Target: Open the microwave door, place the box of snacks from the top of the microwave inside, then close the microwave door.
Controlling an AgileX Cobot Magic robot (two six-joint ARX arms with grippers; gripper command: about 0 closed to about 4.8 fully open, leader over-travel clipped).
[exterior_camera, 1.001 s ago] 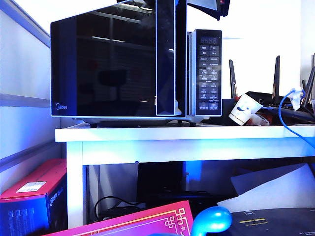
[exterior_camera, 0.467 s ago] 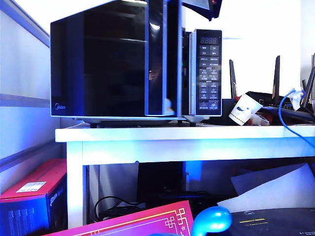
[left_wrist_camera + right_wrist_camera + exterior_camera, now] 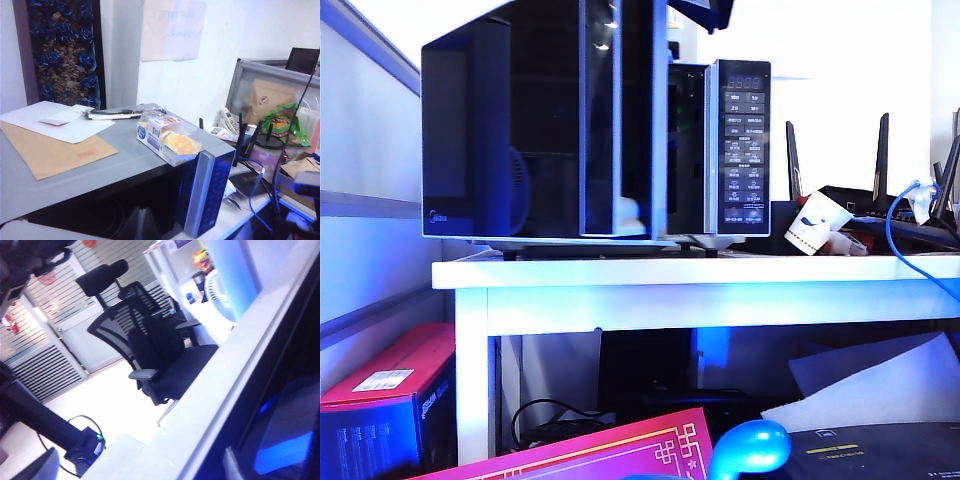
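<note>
The microwave (image 3: pixel 745 145) stands on a white table. Its door (image 3: pixel 620 120) is swung well out toward the camera, hinged at the left, and the dark cavity shows behind it. The box of snacks (image 3: pixel 167 140), clear plastic with yellow and white contents, lies on the microwave's grey top (image 3: pixel 115 165) near the front right corner. My right gripper (image 3: pixel 705 10) is only a dark shape at the picture's top, just above the door's free edge. The right wrist view shows the door's pale rim (image 3: pixel 225 390) and dark glass close up, and my fingertips at the bottom edge. My left gripper shows its closed fingertips at the bottom of the left wrist view.
White papers (image 3: pixel 55 122), a brown envelope (image 3: pixel 55 152) and a pen-like tool (image 3: pixel 115 115) lie on the microwave top to the left of the box. A paper cup (image 3: pixel 817 222), a router with antennas (image 3: pixel 880 190) and a blue cable (image 3: pixel 895 230) sit right of the microwave. An office chair (image 3: pixel 150 350) stands beyond.
The door has swung further open, its free edge moving left in the exterior view. The dark shape of the right arm has moved left with it. The left arm has not moved.
</note>
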